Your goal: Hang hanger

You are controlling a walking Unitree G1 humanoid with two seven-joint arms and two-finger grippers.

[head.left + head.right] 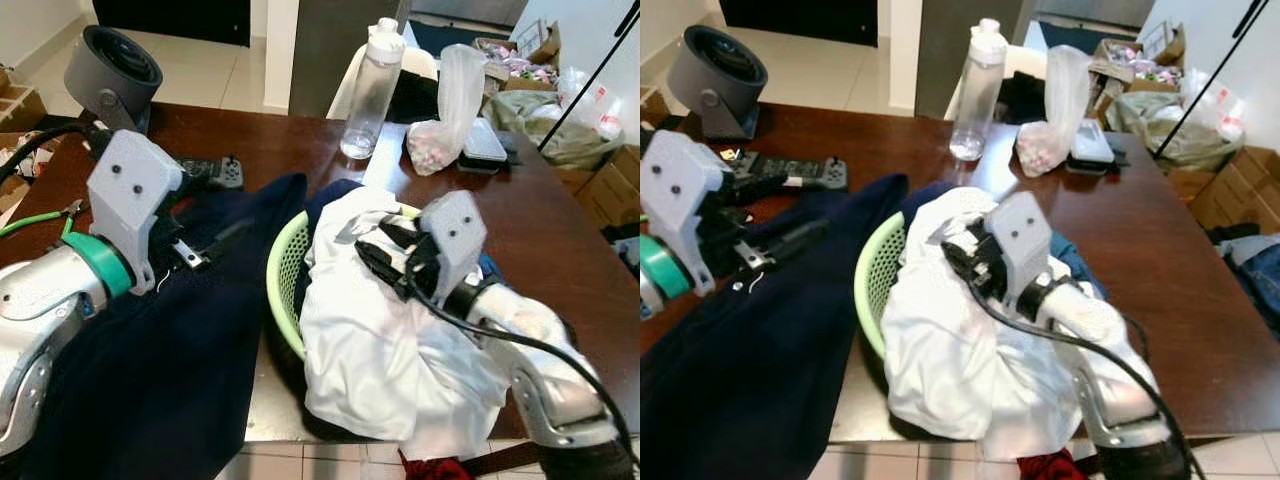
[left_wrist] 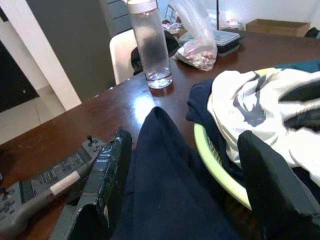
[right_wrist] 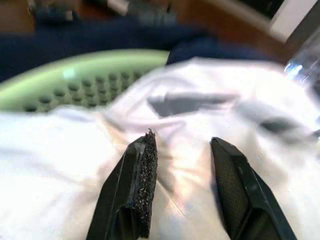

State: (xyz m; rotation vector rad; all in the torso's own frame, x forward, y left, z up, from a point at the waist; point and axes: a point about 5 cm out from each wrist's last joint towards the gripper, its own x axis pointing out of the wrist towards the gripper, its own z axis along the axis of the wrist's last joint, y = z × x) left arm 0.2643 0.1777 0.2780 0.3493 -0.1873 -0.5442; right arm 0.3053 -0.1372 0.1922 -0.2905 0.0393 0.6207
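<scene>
I held the right gripper (image 3: 182,187), jaws apart, over the white garment (image 1: 380,350) in the green basket (image 1: 285,270); left gripper (image 2: 185,195), jaws apart, straddled the navy cloth (image 1: 170,370) beside it, presumably seeking the hanger.

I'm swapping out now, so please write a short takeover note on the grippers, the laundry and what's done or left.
Left gripper: open, straddling a fold of the navy garment draped over the table.
Right gripper: open, just above the white garment heaped over the green basket.
No hanger can be made out.
Done: nothing hung, nothing gripped.
Left: find the hanger, get a garment on it and hang it.
</scene>
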